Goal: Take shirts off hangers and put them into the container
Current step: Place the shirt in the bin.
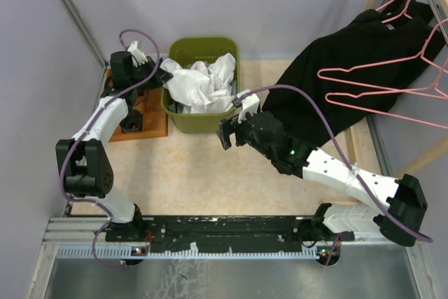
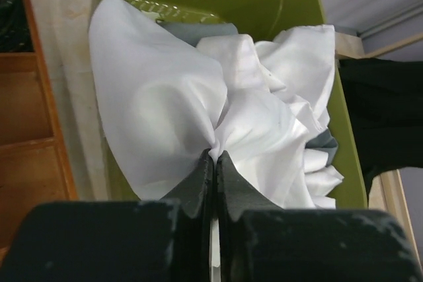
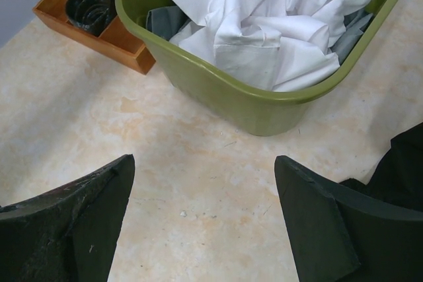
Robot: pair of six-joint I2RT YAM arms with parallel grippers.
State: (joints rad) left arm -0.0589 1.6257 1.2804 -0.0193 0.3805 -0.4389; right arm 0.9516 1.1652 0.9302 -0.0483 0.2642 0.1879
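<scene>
From above, the tub (image 1: 203, 124) stood at the back of the table (image 1: 196, 166), heaped with a crumpled white shirt (image 1: 203, 82); the left gripper (image 1: 162, 75) sat at its left rim, and the right gripper (image 1: 225, 134) hung high near its front right corner. A black shirt (image 1: 350, 68) lay slumped from the right-hand rack onto the table, matte and heavy-folded, apparently on a hanger at its collar; thin pink wire hangers (image 1: 392, 92) lay bare across it. So, by my reading, two shirts were binned and at least this black one remained.

At the left wrist, the dark fingers were clenched tight on a fold of the white shirt, thin cloth puckering out from the pinch; part of it billowed over the rim, so it likely wanted tucking in; a grey shirt (image 2: 198, 29) showed beneath, against smooth olive plastic.

At the right wrist, the fingers stood wide apart and empty above mottled beige tabletop; the tub's rounded corner was ahead, a wooden tray (image 3: 99, 34) beside it.
</scene>
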